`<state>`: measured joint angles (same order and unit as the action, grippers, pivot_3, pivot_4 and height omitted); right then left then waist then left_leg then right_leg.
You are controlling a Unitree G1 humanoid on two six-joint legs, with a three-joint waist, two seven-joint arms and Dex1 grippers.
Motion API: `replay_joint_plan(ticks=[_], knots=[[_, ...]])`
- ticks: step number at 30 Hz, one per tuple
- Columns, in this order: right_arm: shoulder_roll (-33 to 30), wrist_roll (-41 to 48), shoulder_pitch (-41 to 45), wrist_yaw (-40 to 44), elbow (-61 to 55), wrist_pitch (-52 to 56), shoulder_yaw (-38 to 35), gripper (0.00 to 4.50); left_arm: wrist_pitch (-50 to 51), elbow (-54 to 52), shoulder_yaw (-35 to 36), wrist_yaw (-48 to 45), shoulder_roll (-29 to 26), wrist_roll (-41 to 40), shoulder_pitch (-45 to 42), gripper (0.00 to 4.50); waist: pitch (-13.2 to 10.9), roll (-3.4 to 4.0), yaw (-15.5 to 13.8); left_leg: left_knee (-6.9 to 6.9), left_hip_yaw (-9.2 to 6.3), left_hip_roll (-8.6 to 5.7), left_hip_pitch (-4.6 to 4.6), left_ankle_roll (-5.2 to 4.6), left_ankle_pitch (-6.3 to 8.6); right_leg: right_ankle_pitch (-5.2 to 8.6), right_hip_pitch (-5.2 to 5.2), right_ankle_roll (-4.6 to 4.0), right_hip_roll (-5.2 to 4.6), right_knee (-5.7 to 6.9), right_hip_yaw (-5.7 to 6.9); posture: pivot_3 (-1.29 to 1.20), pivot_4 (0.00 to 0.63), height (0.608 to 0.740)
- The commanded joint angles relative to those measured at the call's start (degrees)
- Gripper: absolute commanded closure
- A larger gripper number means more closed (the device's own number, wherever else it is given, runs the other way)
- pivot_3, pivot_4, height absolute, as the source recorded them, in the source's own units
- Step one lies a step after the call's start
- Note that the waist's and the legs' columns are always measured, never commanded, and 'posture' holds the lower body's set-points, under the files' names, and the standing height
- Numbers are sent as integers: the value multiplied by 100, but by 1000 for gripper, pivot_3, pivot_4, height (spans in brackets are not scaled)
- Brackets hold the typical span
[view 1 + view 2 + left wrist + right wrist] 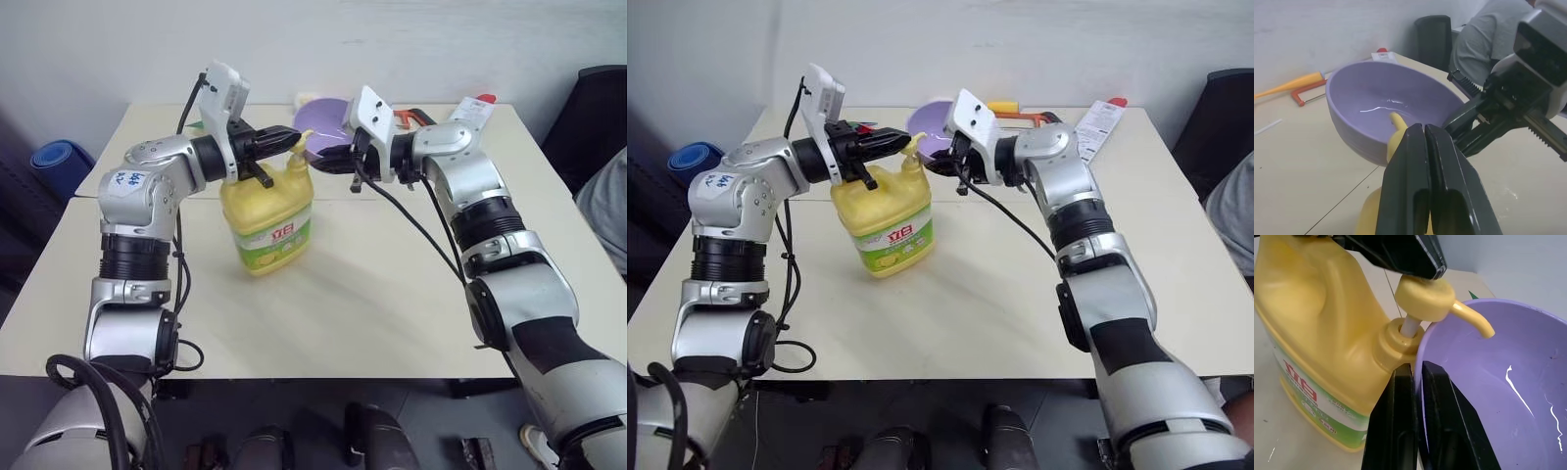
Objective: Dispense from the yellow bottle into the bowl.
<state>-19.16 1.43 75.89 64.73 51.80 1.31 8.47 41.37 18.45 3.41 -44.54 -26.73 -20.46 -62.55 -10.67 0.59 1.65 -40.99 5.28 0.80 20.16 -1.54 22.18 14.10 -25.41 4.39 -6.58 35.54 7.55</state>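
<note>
The yellow bottle [266,220] stands upright on the table, left of centre. My left gripper [291,140] is shut, and its joined fingertips [1400,254] rest on top of the pump head [1425,296]. The bowl [1376,98], lavender-purple, is held tilted off the table right beside the bottle's neck. My right gripper [1415,369] is shut on the bowl's rim, one finger inside and one outside. The pump spout [1476,320] reaches over that rim. Thin white streaks of liquid lie inside the bowl.
A red-framed saw with a black handle [1019,113] and a white tube with a red cap [1097,122] lie at the table's far edge. A seated person [602,206] and a black chair [588,108] are at the right. A blue roll [59,162] sits at the left.
</note>
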Motion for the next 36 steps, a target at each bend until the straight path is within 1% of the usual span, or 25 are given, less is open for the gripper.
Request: replay_joint_plan(ticks=[1,9,14,20,27,36], knots=[[25,58,46,10,-336,-103,-67,4500,158,205,-202,3,-15,133,-71,4427,0,0,4,0,0,0,0,0,0,0,0,0,0,0,0,0,150,740],[22,44,12,-32,-357,-107,-56,4500,-114,449,-512,-112,-6,421,-168,4427,-1,0,3,2,-1,1,3,0,0,0,-2,0,1,-2,2,0,150,740],[25,44,-1,-39,-374,-102,-49,4500,-166,557,-499,-66,33,474,-196,4427,-1,0,2,1,-1,1,3,0,0,0,-2,0,1,-2,1,0,150,740],[34,61,-42,0,-429,-82,-40,4500,-27,753,-730,-218,-32,597,-49,4427,0,0,3,2,0,0,1,0,0,0,-1,0,1,-1,1,0,150,740],[61,92,-84,-4,-526,-45,-53,4500,-49,958,-1145,-485,-193,941,89,4427,2,-1,0,1,2,0,-6,0,0,0,3,0,1,1,1,0,150,740],[83,112,-142,-52,-620,-15,-68,4500,-103,1116,-1254,-591,-229,1135,155,4427,20,0,1,1,3,0,-10,0,0,0,6,0,1,2,0,0,150,740]])
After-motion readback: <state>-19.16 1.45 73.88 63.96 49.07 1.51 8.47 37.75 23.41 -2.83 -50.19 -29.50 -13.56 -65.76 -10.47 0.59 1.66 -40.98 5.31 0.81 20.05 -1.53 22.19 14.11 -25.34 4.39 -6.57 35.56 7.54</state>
